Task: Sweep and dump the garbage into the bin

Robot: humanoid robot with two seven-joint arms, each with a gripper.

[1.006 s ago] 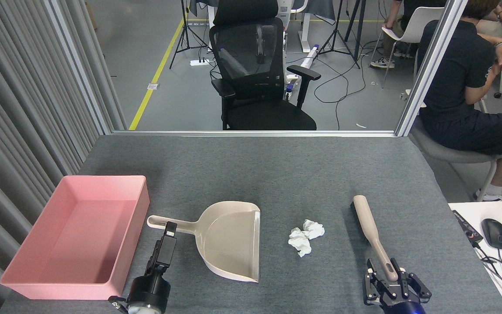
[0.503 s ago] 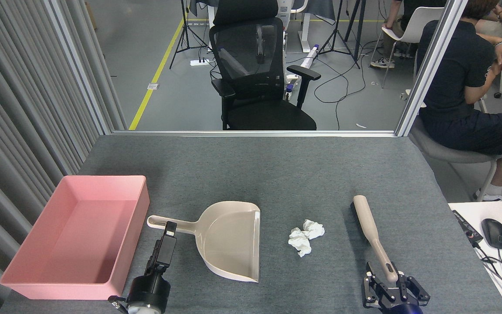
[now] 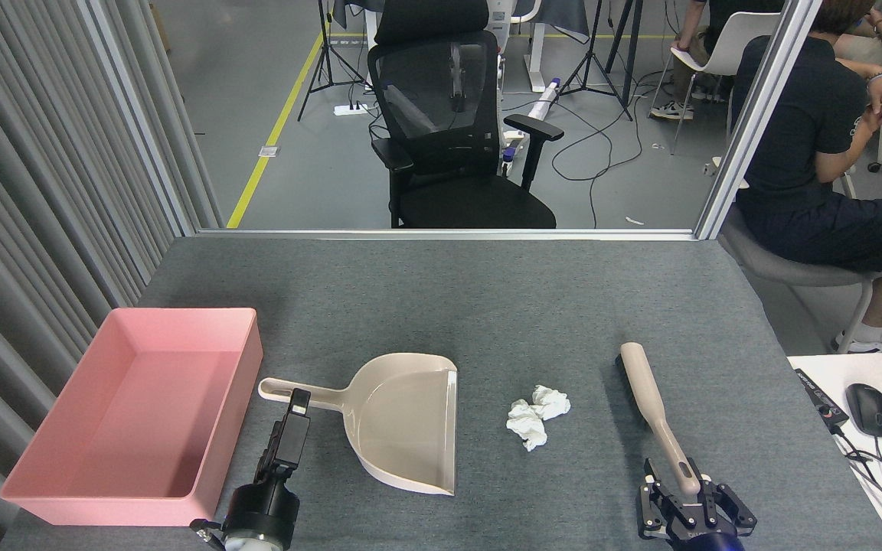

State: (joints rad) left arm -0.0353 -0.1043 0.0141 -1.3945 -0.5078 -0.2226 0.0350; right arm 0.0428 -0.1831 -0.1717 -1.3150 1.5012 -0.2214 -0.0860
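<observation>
Two crumpled white wads of garbage (image 3: 536,414) lie together on the grey table between a beige dustpan (image 3: 403,421) and a beige brush (image 3: 649,402). The pink bin (image 3: 244,383) stands at the left, nothing visible inside. My left gripper (image 3: 299,403) points at the dustpan's handle and overlaps it; it is seen edge-on, so its state is unclear. My right gripper (image 3: 690,501) is at the near end of the brush handle, open, with a finger on each side of the handle tip.
A grey curtain runs along the left of the table. Behind the far edge stands a black office chair (image 3: 449,130). A seated person (image 3: 824,153) is at the right. A white desk with a mouse (image 3: 867,409) adjoins the table's right side.
My right gripper has stayed at the brush handle's end. The left arm, dustpan, garbage and bin have not moved.
</observation>
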